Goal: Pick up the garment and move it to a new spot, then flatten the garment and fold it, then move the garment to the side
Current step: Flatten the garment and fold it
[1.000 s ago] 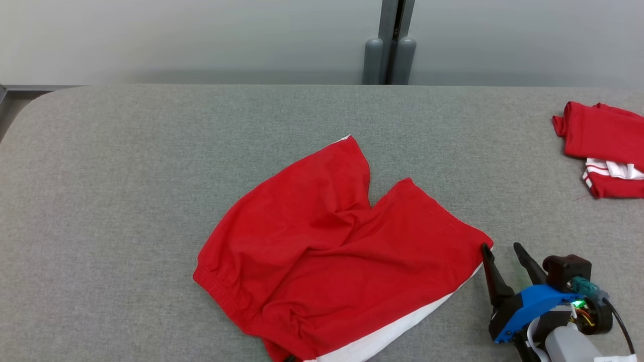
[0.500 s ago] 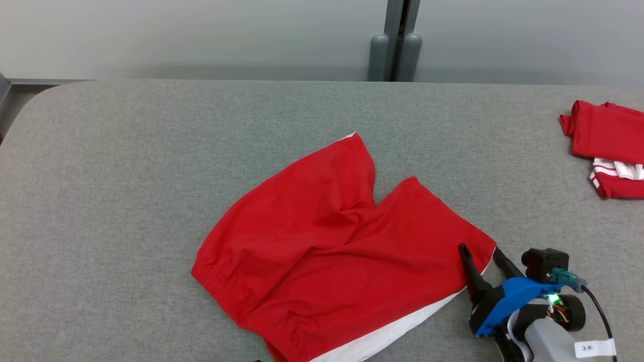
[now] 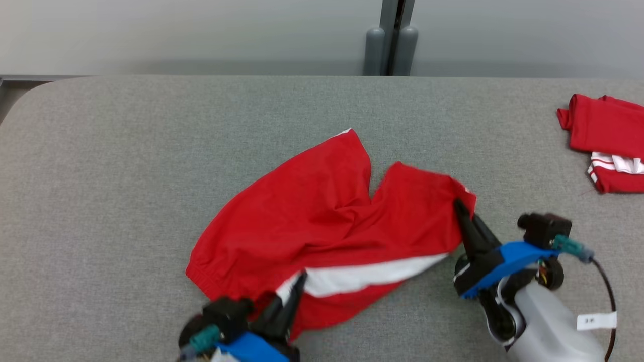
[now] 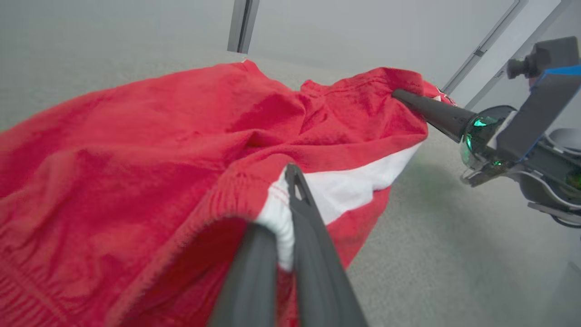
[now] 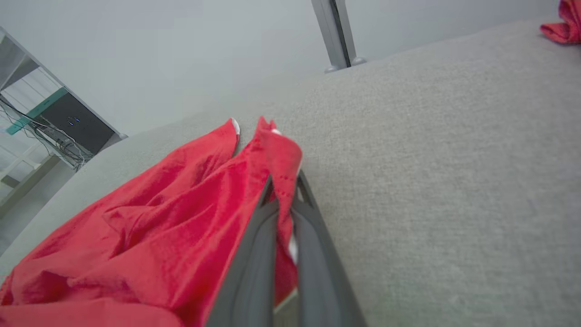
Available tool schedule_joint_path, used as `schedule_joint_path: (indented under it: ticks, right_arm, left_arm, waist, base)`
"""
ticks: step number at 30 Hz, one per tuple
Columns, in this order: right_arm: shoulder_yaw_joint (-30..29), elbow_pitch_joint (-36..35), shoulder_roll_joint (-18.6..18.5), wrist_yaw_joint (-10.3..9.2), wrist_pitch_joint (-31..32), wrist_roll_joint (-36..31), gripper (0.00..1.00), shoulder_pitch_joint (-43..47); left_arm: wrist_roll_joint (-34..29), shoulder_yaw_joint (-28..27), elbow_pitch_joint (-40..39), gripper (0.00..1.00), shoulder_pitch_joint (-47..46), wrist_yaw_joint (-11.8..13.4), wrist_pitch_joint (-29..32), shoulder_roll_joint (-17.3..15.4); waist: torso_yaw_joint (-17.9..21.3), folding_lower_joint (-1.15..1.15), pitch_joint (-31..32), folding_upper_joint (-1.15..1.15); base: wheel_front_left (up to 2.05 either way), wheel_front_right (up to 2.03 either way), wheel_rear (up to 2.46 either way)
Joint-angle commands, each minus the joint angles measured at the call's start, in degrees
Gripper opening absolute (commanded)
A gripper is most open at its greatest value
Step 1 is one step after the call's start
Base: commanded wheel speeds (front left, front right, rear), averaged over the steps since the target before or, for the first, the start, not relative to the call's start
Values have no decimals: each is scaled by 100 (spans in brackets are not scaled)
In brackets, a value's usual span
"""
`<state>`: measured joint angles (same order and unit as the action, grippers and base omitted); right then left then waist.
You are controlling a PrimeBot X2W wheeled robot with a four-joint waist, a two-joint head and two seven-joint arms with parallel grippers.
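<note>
The red shorts [image 3: 322,216], soft matte cloth with a broad white side stripe and a gathered elastic waistband, lie rumpled in the middle of the grey, felt-like counter [image 3: 126,166], legs pointing to the far wall. The left tool [image 3: 301,277] has its long, dark, tapered fingers pinched together on the waistband corner where the white stripe ends, and the right tool [image 3: 459,206] is clamped the same way on the outer hem corner of the leg nearer it, the cloth lifted into a small peak. A folded red-and-white pile [image 3: 604,136] sits at the counter's right edge.
</note>
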<state>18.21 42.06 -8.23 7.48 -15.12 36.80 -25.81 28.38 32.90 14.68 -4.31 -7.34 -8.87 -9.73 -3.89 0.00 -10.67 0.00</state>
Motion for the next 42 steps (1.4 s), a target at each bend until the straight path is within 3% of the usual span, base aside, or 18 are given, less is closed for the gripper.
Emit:
schedule_joint_path:
  ticks: [1,7,17,26,32,35,38,42]
  right_arm:
    - [-30,-100,-55,2,-2,59,0,-192]
    - [-197,-84,15,3,14,635,0,-1244]
    - [-1027,1387,310,3,368,1159,0,-4843]
    - [-1319,2168,190,3,153,902,0,-7254]
    - [-1087,2028,214,3,103,982,0,-7047]
    - [-739,1954,241,3,137,970,0,-6416]
    - [-417,1796,210,4,101,1012,0,-5679]
    - [-124,1584,131,3,75,1130,0,-4804]
  left_arm:
    - [-3,-100,-30,0,-238,17,-52,-48]
    - [11,-447,-29,0,-1688,4,13,-170]
    - [533,-760,658,0,-5421,-17,463,-310]
    - [1047,-205,1741,0,-8276,-19,77,39]
    - [1500,292,2016,0,-8561,-19,-381,-72]
    - [1559,668,2020,0,-8039,-19,-523,-296]
    - [1775,686,1858,0,-7240,-17,-612,-416]
    - [1609,657,1549,0,-6328,-17,-636,-567]
  waist:
    - [-2,0,-40,0]
    - [54,0,-408,0]
    - [173,0,-1546,0]
    - [149,0,-2084,0]
    - [259,0,-2124,0]
    - [345,0,-2045,0]
    - [430,0,-1915,0]
    - [483,0,-1775,0]
  base:
    - [0,0,0]
    - [0,0,0]
    - [0,0,0]
    - [0,0,0]
    - [0,0,0]
    - [0,0,0]
    - [0,0,0]
    - [0,0,0]
